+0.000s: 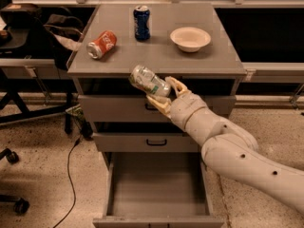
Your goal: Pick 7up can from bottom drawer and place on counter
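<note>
Our gripper (165,95) clasps the tilted 7up can (149,80) at the front edge of the worktop (190,61), so we should raise it clear of that lip and upright it before setting down.

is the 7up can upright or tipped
Tipped: the 7up can lies slanted in the end effector, just in front of the counter.
</note>
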You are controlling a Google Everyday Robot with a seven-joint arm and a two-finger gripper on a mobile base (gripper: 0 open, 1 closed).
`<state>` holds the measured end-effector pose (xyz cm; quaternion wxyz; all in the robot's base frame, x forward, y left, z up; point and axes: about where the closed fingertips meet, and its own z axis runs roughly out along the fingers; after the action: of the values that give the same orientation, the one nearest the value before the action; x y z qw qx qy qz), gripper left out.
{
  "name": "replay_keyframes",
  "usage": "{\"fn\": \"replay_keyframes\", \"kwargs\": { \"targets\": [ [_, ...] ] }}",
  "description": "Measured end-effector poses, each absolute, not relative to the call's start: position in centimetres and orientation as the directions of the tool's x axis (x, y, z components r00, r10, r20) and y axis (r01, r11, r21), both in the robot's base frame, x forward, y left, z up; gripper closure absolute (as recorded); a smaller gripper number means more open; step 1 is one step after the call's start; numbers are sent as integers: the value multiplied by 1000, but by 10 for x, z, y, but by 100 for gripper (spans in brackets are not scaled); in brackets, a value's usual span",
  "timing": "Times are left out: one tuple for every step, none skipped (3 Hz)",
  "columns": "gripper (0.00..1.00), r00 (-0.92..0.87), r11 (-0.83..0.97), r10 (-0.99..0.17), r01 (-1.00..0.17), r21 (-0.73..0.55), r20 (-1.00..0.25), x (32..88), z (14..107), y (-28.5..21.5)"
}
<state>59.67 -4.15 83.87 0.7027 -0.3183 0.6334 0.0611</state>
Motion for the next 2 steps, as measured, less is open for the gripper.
{"fn": "replay_keyframes", "kwargs": {
  "targets": [
    [100,259,769,-308,-499,-400,-916,595,872,-27],
    [100,259,769,-308,-499,-400,-916,595,872,-27]
  ]
}}
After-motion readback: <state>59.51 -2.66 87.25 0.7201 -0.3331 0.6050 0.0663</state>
